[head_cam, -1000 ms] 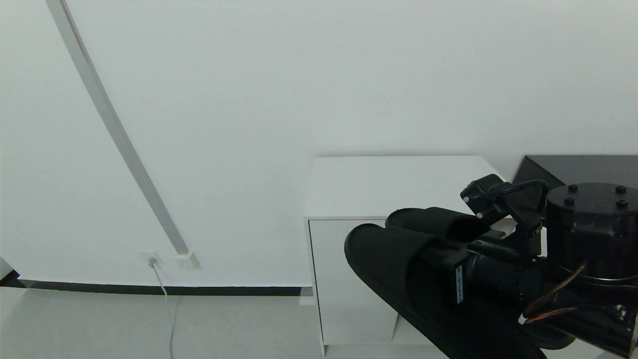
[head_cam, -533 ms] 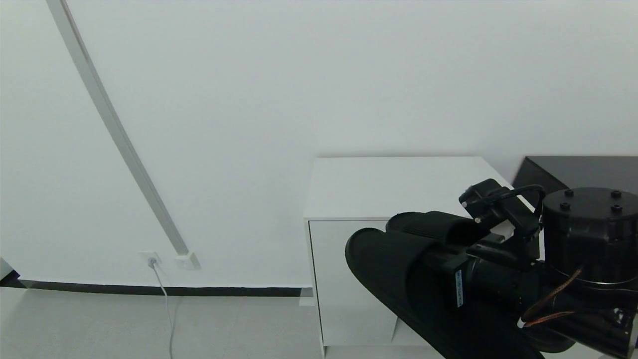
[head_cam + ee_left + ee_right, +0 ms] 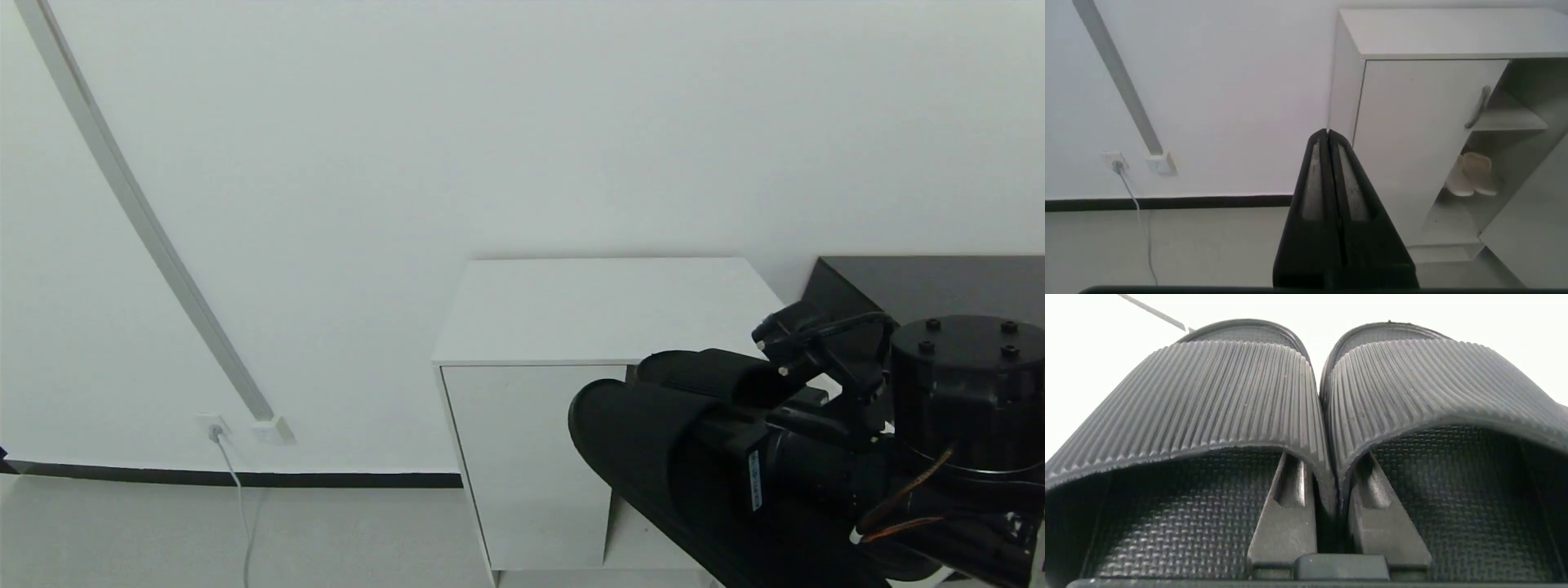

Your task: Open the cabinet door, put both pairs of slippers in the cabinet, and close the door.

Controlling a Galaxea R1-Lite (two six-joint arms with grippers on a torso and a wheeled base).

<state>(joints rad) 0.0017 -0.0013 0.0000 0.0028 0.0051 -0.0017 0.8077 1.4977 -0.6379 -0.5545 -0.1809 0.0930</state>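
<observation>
A pair of black slippers (image 3: pixel 645 433) hangs low on the right in front of the white cabinet (image 3: pixel 604 310), toes toward it. My right gripper (image 3: pixel 1327 490) is shut on the two straps (image 3: pixel 1249 400) where they meet, one finger (image 3: pixel 1284 510) inside each slipper. The cabinet's right side stands open beside a white panel (image 3: pixel 1421 139) with a handle (image 3: pixel 1478 106). A pale pair of slippers (image 3: pixel 1474 174) lies on its lower level under a shelf (image 3: pixel 1511 122). My left gripper (image 3: pixel 1327 204) is shut with nothing in it, left of the cabinet, above the floor.
A grey strip (image 3: pixel 139 220) runs slantwise down the white wall to a socket (image 3: pixel 214 427) with a cable hanging to the floor. A dark surface (image 3: pixel 922 282) stands right of the cabinet. Open floor lies left of the cabinet.
The head camera has moved right with the whole robot: cabinet, strip and socket all sit farther left in the picture. The right gripper still holds the black slippers in about the same place in the picture.
</observation>
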